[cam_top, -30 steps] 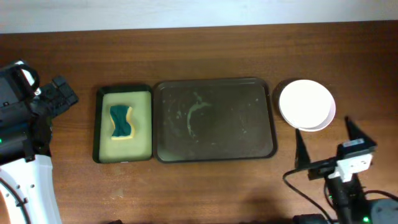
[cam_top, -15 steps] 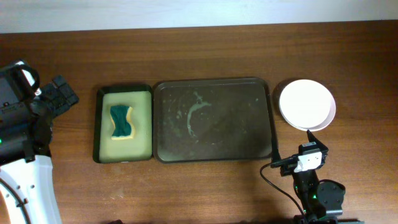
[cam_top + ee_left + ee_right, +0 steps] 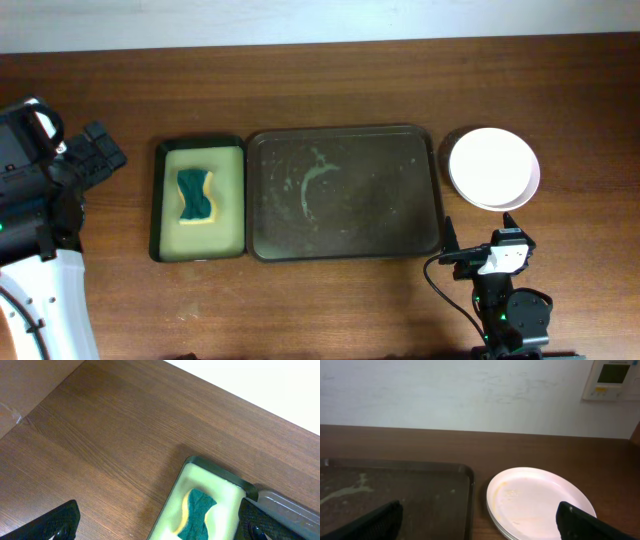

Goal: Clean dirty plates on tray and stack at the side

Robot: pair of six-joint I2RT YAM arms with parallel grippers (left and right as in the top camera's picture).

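The plates (image 3: 493, 167) are lying stacked beside the tray (image 3: 345, 235) as the side pile, so the left gripper (image 3: 157, 521) and right gripper (image 3: 480, 521) are hanging spread wide, empty.

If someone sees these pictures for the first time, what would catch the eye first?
First the big brown tray in the middle, which holds no plates but is streaked with pale smears. Just right of it stands a stack of plates, the top one with faint yellowish marks. Left of the tray, a green sponge lies in a small black tray.
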